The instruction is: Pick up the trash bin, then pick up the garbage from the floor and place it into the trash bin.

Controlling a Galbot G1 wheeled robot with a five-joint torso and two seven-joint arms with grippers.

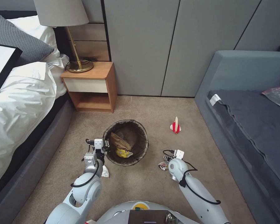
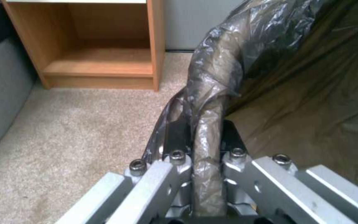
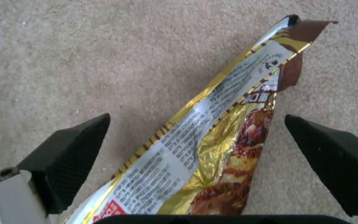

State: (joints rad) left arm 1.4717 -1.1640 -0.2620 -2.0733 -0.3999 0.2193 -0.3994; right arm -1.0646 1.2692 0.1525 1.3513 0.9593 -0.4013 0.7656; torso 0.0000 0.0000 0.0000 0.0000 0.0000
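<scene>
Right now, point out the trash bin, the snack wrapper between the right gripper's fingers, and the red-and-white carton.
trash bin [image 1: 143, 132]: head view, on the bag-covered rim.
snack wrapper [image 3: 212, 124]: right wrist view, on its printed silver panel.
red-and-white carton [image 1: 175, 127]: head view, on its red body.

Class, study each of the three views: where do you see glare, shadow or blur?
Head view: soft shadow inside the trash bin. Left wrist view: glare on the bag at the left gripper, cabinet blurred. Right wrist view: foil glare on the snack wrapper between open right gripper fingers.

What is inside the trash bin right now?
Inside the trash bin: a brown paper bag and a yellow wrapper. Anything beneath them is covered.
</scene>
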